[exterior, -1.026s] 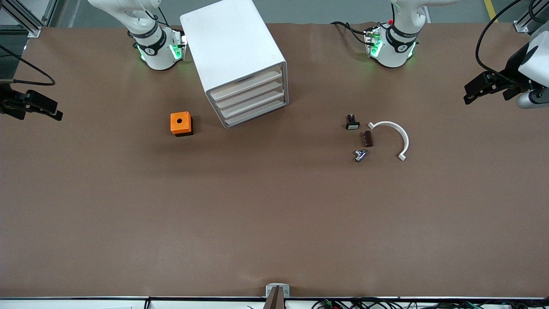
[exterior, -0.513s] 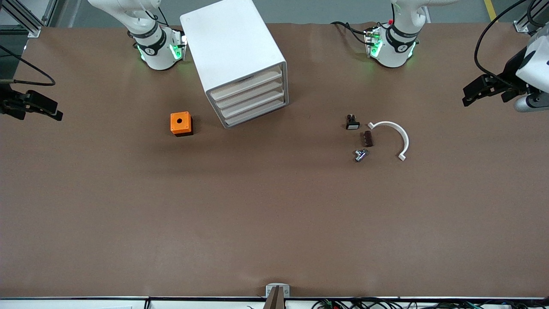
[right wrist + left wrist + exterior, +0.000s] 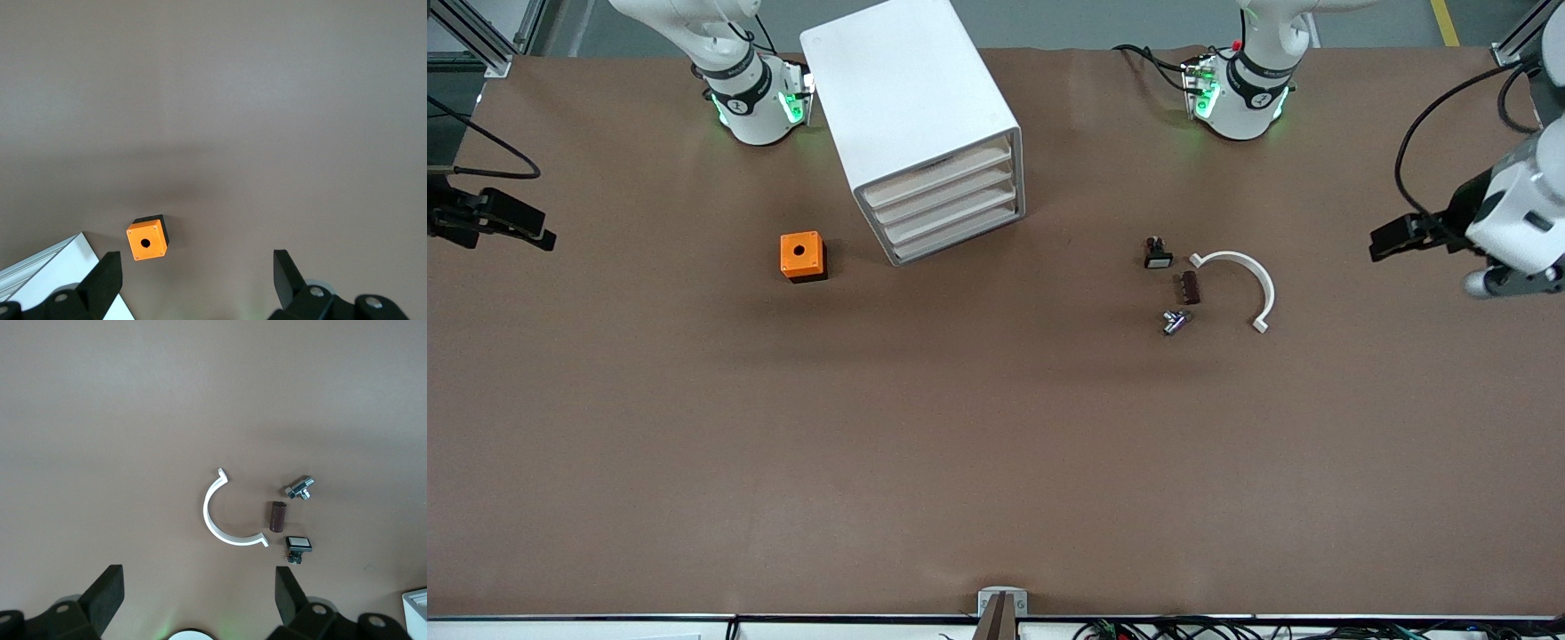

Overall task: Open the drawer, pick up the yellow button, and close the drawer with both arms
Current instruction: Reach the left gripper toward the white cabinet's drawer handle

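Note:
The white cabinet [image 3: 911, 107] has several drawers [image 3: 951, 206], all shut; it also shows in the right wrist view [image 3: 47, 270]. The button is visible in the front view. My left gripper [image 3: 1383, 242] is open and empty over the bare table at the left arm's end, apart from the loose parts; its fingers [image 3: 107, 593] stand wide. My right gripper [image 3: 538, 233] is open and empty over the table's edge at the right arm's end, its fingers [image 3: 107, 277] wide. An orange cube with a round hole [image 3: 802, 256] sits beside the cabinet and shows in the right wrist view [image 3: 147, 241].
Toward the left arm's end lie a small black piece with a white cap [image 3: 1157, 256] [image 3: 297, 545], a brown cylinder [image 3: 1190, 287] [image 3: 277, 515], a metal fitting [image 3: 1174, 321] [image 3: 300, 487] and a white half ring [image 3: 1268, 289] [image 3: 207, 517].
My left gripper has come lower in the front view and a little toward the loose parts. The right arm has not moved.

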